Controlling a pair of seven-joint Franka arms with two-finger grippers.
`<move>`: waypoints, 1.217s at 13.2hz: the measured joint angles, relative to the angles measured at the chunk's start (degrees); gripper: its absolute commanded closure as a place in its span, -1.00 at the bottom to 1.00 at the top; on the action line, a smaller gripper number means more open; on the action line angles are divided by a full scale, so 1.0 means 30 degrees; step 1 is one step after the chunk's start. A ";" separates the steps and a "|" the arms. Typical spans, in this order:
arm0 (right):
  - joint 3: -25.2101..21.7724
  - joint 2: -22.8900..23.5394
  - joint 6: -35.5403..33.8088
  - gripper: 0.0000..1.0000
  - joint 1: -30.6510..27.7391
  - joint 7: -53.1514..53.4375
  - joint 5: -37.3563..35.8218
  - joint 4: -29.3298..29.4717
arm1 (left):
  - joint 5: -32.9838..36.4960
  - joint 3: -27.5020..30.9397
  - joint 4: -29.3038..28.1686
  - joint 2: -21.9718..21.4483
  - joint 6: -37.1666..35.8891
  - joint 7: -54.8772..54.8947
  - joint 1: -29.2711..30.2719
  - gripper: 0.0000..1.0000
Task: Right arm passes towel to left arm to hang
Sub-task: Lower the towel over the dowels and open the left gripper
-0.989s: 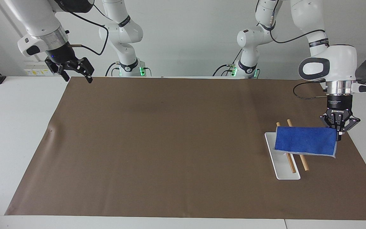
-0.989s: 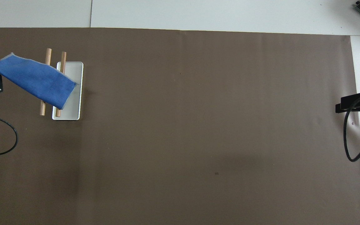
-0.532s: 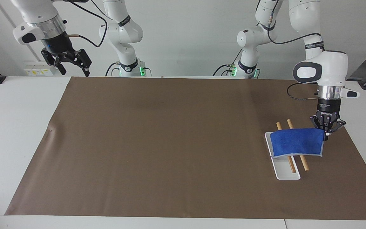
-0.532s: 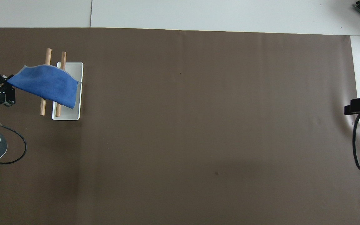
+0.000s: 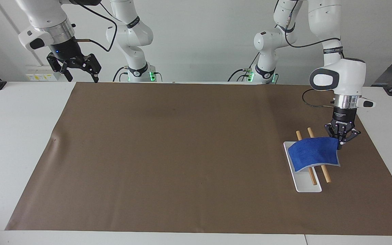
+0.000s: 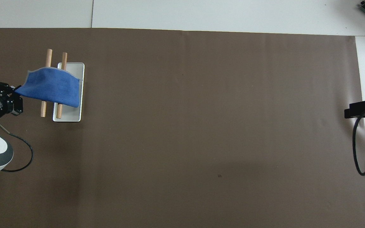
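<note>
The blue towel (image 5: 315, 153) lies draped over two wooden rods (image 5: 325, 175) of a rack with a white base (image 5: 306, 187), near the left arm's end of the table. My left gripper (image 5: 341, 143) is shut on the towel's end edge beside the rods and still holds it. In the overhead view the towel (image 6: 51, 87) sags across both rods (image 6: 48, 53), with the left gripper (image 6: 15, 92) at its end. My right gripper (image 5: 82, 76) is open and empty, raised over the brown mat's edge at the right arm's end; it also shows in the overhead view (image 6: 361, 108).
A large brown mat (image 5: 182, 153) covers most of the white table (image 5: 15, 136). The rack's white base (image 6: 74, 68) stands on the mat. A black cable (image 6: 356, 148) hangs from the right arm.
My left gripper has come down and moved toward the rack, laying the towel over the two rods. My right gripper has risen a little and hovers at its end.
</note>
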 measured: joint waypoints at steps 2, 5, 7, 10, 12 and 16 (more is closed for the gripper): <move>0.0000 -0.0001 0.0000 -1.00 0.0000 0.0000 0.0000 -0.0100 | -0.0008 0.0008 -0.0288 -0.0001 0.0002 -0.0530 0.0192 -0.65; 0.0000 -0.0003 0.0000 -1.00 0.0000 0.0001 0.0000 -0.0242 | -0.0010 0.0022 -0.0459 -0.0007 -0.0019 -0.0776 0.0537 -1.00; 0.0000 -0.0018 0.0000 -1.00 0.0000 0.0002 0.0000 -0.0262 | -0.0010 0.0022 -0.0439 -0.0022 -0.0045 -0.0796 0.0719 -1.00; 0.0000 -0.0042 0.0000 -1.00 -0.0002 0.0004 0.0000 -0.0265 | -0.0008 0.0022 0.0271 -0.0180 -0.0263 -0.0787 0.0733 -1.00; 0.0000 -0.0043 -0.0003 -1.00 -0.0002 0.0005 0.0000 -0.0294 | 0.0071 0.0016 0.1070 -0.0562 -0.0671 -0.0429 0.0732 -1.00; -0.0002 -0.0044 -0.0006 -1.00 -0.0014 0.0006 0.0000 -0.0326 | 0.0312 -0.0372 0.1749 -0.2019 -0.1214 0.4359 -0.0121 -1.00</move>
